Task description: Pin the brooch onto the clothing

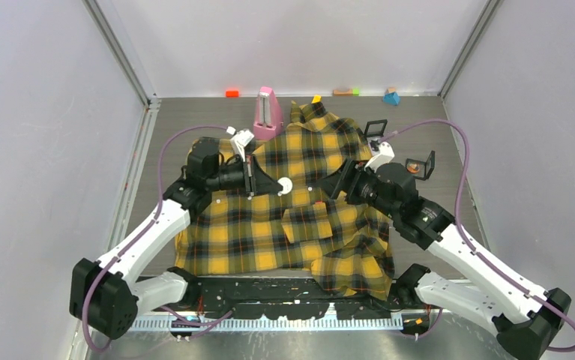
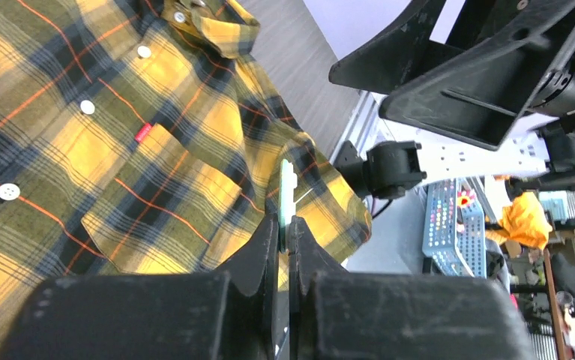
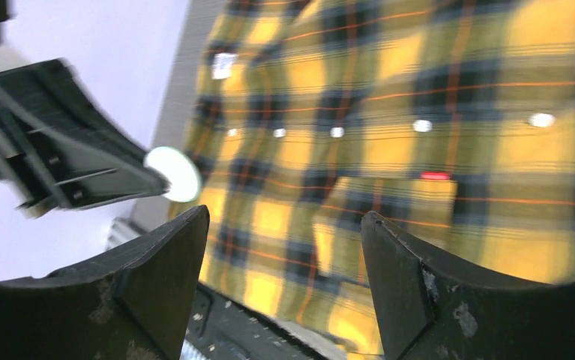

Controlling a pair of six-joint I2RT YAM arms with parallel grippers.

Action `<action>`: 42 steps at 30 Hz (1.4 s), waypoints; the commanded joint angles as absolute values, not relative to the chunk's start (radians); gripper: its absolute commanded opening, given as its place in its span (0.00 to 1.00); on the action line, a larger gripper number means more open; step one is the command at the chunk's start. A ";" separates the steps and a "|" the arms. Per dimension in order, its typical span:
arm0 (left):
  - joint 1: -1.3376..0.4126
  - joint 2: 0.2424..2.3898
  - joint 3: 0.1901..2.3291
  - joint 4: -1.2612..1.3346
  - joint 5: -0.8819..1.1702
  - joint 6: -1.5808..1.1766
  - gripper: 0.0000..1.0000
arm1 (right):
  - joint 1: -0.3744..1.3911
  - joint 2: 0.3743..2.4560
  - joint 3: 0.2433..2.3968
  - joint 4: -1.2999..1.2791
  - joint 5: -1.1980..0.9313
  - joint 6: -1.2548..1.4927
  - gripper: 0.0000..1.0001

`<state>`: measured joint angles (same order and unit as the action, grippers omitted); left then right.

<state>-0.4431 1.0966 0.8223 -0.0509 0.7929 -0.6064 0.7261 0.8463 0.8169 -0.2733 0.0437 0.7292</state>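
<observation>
Spread out, collar at the right end: shirt (image 1: pixel 299 225). Reaching in over shirt's middle from the left, jaws clamped tight: left gripper (image 1: pixel 277 185). Facing it over shirt's right half, jaws wide apart, holding nothing: right gripper (image 1: pixel 329 187). Pinched edge-on in that left grip, raised above shirt's placket: brooch (image 1: pixel 285 186).

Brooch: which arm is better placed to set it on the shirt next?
Left. The left gripper is shut on the brooch, held edge-on over the shirt. The right gripper is open, holding nothing, and faces it.
</observation>
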 commanded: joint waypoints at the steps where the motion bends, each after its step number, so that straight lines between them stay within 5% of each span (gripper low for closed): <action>1: -0.443 1.146 0.855 0.050 0.717 -0.669 0.00 | 0.605 0.858 0.871 -0.415 0.072 0.692 0.80; 7: -0.470 1.269 0.945 0.072 0.617 -0.692 0.00 | 0.395 0.967 0.900 -0.506 -0.008 0.675 0.78; 19: -0.617 1.477 0.961 0.296 0.451 -0.751 0.00 | 0.387 1.184 0.904 -0.536 0.177 0.599 0.70; 31: -0.637 1.422 0.773 0.393 0.431 -0.744 0.00 | 0.635 1.469 0.956 -0.483 0.411 0.647 0.57; 42: -0.637 1.347 0.712 0.348 0.461 -0.698 0.00 | 0.672 1.574 0.906 -0.531 0.488 0.731 0.54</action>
<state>-0.6369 1.3911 0.7269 0.3096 0.4477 -0.7307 0.6720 1.5738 0.9283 -0.5259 0.4213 0.6785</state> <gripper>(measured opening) 0.036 0.539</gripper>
